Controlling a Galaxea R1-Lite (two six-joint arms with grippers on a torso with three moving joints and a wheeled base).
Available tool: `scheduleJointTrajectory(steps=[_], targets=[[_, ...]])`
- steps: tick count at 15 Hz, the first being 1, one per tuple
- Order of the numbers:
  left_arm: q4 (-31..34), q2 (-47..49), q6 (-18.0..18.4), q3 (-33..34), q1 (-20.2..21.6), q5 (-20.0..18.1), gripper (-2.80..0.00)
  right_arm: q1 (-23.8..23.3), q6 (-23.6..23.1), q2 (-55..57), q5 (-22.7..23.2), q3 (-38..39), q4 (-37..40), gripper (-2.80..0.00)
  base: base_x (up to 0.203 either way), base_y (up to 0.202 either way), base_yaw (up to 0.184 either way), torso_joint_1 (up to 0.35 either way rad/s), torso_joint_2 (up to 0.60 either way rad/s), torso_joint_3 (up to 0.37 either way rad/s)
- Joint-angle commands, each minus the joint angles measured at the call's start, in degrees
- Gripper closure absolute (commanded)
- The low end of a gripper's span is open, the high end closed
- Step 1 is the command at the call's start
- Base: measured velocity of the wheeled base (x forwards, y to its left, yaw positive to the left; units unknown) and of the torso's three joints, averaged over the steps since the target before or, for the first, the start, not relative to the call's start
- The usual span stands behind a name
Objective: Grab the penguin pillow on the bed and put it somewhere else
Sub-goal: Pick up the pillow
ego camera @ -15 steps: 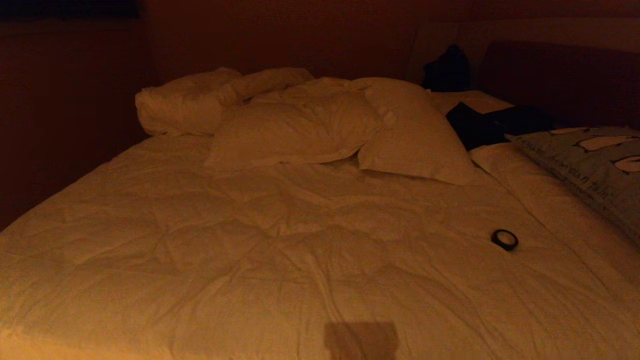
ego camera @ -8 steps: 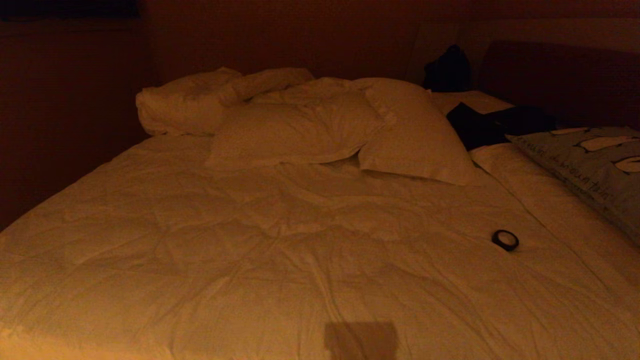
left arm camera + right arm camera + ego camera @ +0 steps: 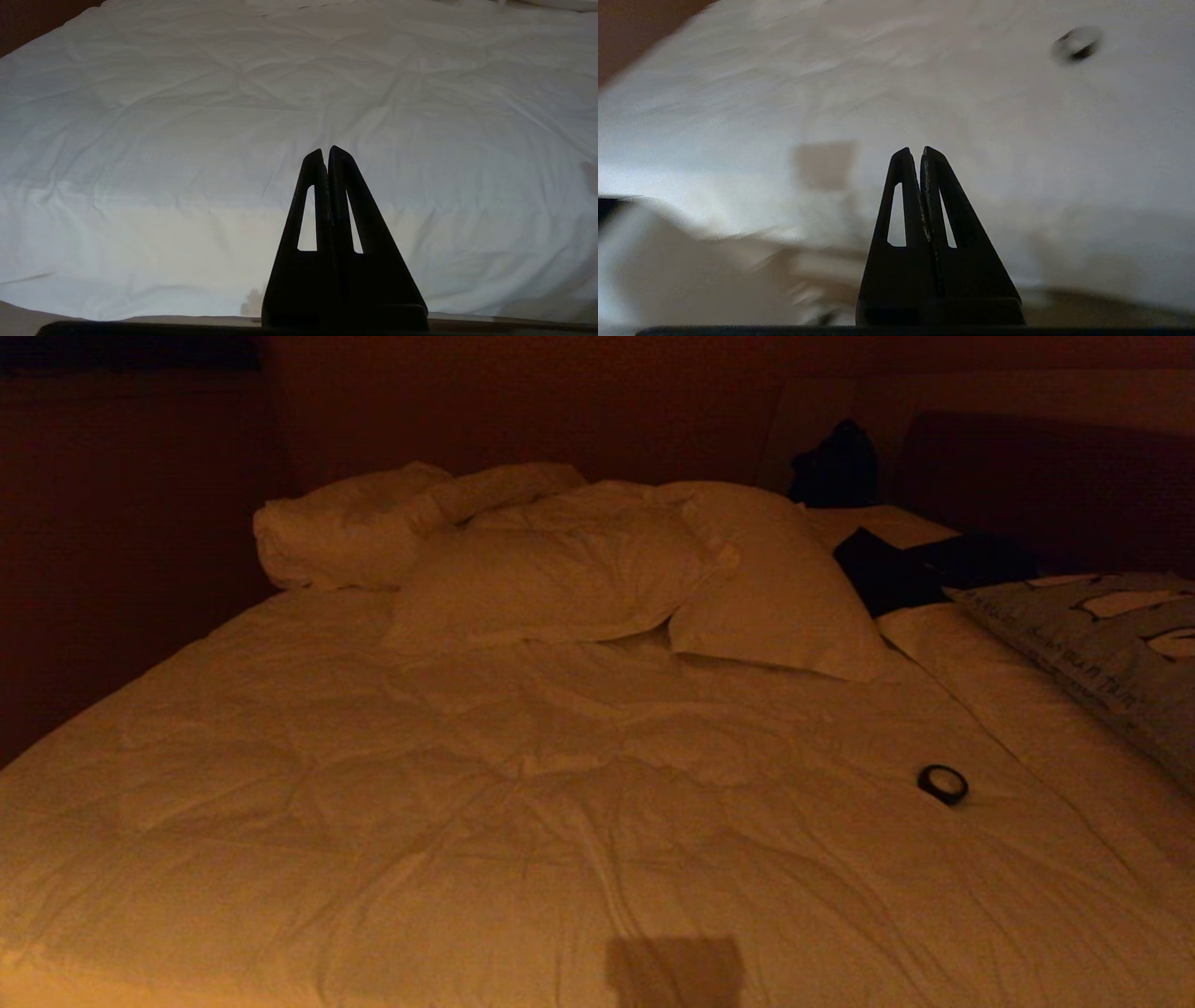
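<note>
The penguin pillow (image 3: pixel 1111 649), grey-blue with pale penguins and a line of text, lies at the bed's far right edge, partly cut off by the head view. The bed (image 3: pixel 523 821) has a wrinkled cream duvet that fills most of that view. Neither arm shows in the head view. My left gripper (image 3: pixel 325 151) is shut and empty, pointing over the duvet (image 3: pixel 233 116) near the bed's front edge. My right gripper (image 3: pixel 915 151) is also shut and empty, low at the bed's front edge, far from the pillow.
Plain white pillows (image 3: pixel 560 579) and a bunched cover (image 3: pixel 345 527) lie at the far side of the bed. A small black ring (image 3: pixel 942 784), seen blurred from the right wrist (image 3: pixel 1076 44), rests on the duvet. Dark clothing (image 3: pixel 901 569) lies by the penguin pillow, against a dark headboard (image 3: pixel 1055 485).
The head view shows nothing moved on the bed. The right wrist view is blurred, so that arm is moving.
</note>
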Motion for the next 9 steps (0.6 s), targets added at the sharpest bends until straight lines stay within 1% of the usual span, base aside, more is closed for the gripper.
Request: scheduleJointTrajectory(steps=[1,5,7,9], targets=[[0.0,0.0,0.0,0.2,0.0,0.0,0.0,0.0,-8.3,-2.7,-9.8,3.0,-10.2,0.0,0.0,0.0,0.0,0.0,0.0,0.0],[0.0,0.0,0.0,0.2,0.0,0.0,0.0,0.0,-8.6,-2.9,-9.8,4.6,-10.6,0.0,0.0,0.0,0.0,0.0,0.0,0.0],[0.0,0.0,0.0,0.2,0.0,0.0,0.0,0.0,-8.6,-2.9,-9.9,7.0,-11.7,0.0,0.0,0.0,0.0,0.0,0.0,0.0],[0.0,0.0,0.0,0.2,0.0,0.0,0.0,0.0,-8.7,-2.9,-10.0,10.8,-17.9,0.0,0.0,0.0,0.0,0.0,0.0,0.0]])
